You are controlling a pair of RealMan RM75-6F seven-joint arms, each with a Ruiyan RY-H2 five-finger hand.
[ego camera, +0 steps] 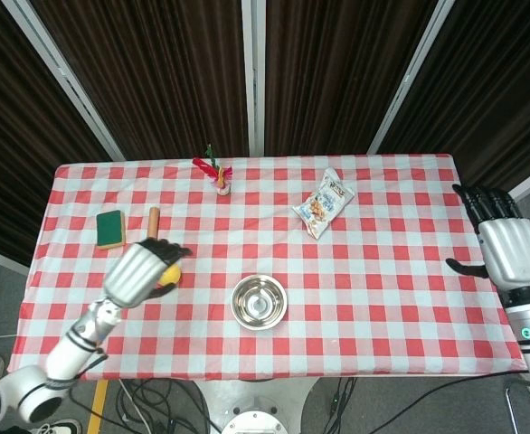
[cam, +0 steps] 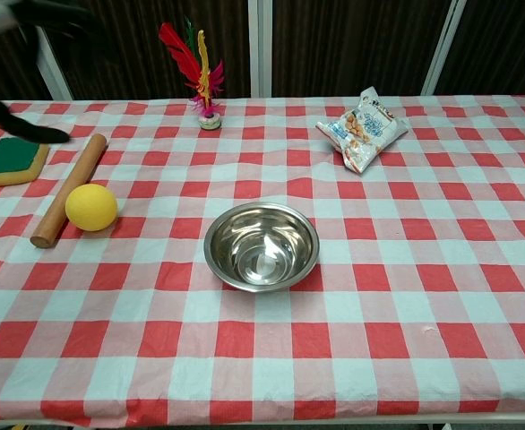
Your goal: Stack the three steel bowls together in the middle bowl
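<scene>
The steel bowls (ego camera: 259, 301) sit nested as one stack near the table's front middle, upright, also plain in the chest view as bowls (cam: 261, 245). No hand touches them. My left hand (ego camera: 138, 271) hangs raised left of the stack, over the yellow ball, fingers apart and holding nothing. In the chest view only a blurred part of the left hand (cam: 16, 27) shows in the top-left corner. My right hand (ego camera: 505, 249) hovers just off the table's right edge, fingers spread and empty; the chest view does not show it.
A yellow ball (cam: 90, 207) lies beside a wooden rolling pin (cam: 68, 191) at the left. A green sponge (cam: 13, 159) sits further left. A feather shuttlecock (cam: 200, 76) stands at the back middle and a snack bag (cam: 362, 128) lies at the back right.
</scene>
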